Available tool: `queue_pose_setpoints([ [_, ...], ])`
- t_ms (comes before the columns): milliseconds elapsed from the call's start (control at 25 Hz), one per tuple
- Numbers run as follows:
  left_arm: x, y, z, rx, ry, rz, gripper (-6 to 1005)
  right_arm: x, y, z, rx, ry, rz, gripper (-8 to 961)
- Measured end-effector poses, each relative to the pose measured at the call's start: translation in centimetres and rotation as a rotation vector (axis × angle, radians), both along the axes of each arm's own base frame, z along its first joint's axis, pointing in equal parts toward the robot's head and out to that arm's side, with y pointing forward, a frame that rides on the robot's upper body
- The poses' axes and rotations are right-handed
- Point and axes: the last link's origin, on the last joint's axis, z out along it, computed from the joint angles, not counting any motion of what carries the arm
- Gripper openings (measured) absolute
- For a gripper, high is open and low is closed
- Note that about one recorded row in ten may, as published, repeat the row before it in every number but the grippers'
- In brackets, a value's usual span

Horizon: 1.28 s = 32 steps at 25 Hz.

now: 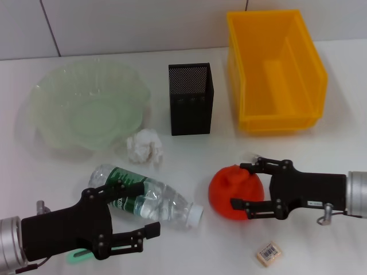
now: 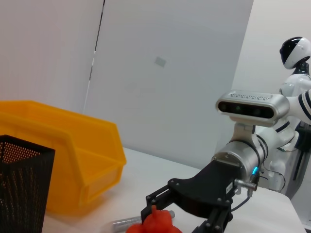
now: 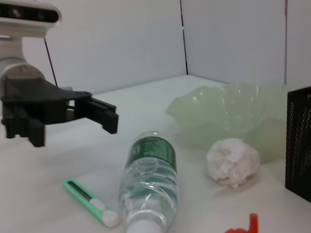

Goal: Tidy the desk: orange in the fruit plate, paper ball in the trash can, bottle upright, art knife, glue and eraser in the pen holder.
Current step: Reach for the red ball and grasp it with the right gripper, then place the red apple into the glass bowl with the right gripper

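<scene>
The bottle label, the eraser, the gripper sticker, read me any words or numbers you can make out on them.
No text is legible.
Bottle: green label with white print, too blurred to read.
Eraser: dark print on its wrapper, too small to read.
Right gripper: small white sticker on its body, unreadable; its fingers sit around the orange.

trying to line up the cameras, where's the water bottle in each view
Head view: bottle lies on its side, near the left gripper.
Left wrist view: not in it.
Right wrist view: bottle in the foreground, cap toward the camera.
Shared landmark: black mesh pen holder.
</scene>
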Motion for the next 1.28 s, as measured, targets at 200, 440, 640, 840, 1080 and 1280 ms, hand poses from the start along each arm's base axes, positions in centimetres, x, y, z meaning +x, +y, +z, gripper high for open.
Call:
queue_pose_setpoints([
  [200,0.0,-0.1,-0.1,-0.002,0.0,-0.003,858,-0.2,0.8,-1.0,0.003,-0.02,-0.019,797],
  [440,0.1,-0.1,-0.1,-0.001,-0.003,-0.004,857,-0.4,1.2,-1.1,0.002,-0.027,-0.022,656],
  [640,0.1,-0.1,-0.1,-0.002,-0.005,-0.005,857,-0.5,1.3,-0.9,0.013,-0.033,-0.003,527],
  [840,0.1,-0.1,-0.1,0.001,-0.006,-0.006,857,-1.0,1.2,-0.6,0.029,-0.001,0.036,430],
  [1080,0.2,-0.2,-0.1,-0.002,-0.009,-0.01,857,-2.4,1.4,1.6,0.12,0.157,0.066,281],
  [1280,0.2,-0.2,-0.1,-0.002,-0.01,-0.013,857,-3.7,2.2,2.7,0.184,0.24,0.092,218],
])
